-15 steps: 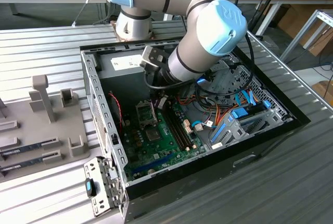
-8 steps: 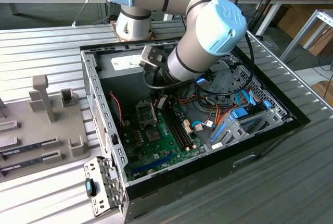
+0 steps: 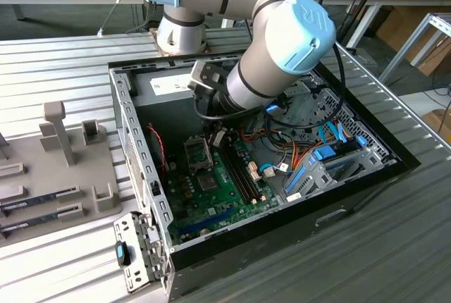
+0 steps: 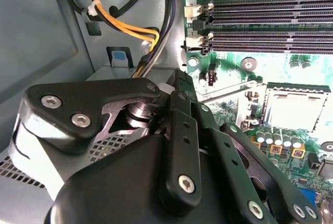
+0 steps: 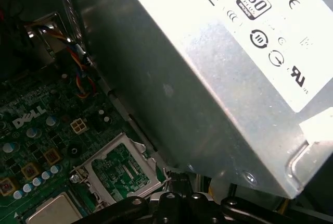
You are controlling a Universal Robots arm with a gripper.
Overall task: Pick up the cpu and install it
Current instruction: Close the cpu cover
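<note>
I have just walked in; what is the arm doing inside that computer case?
The robot arm is reaching into the open computer case, with its gripper low over the motherboard, next to the power-supply box. In the second wrist view, a silver-grey square that looks like the cpu lies in its socket. In the first wrist view, the socket's cover plate appears swung open. The gripper holds nothing.

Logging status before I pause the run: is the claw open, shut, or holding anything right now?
Claw: shut, holding nothing. The cpu lies in the socket, apart from it.
</note>
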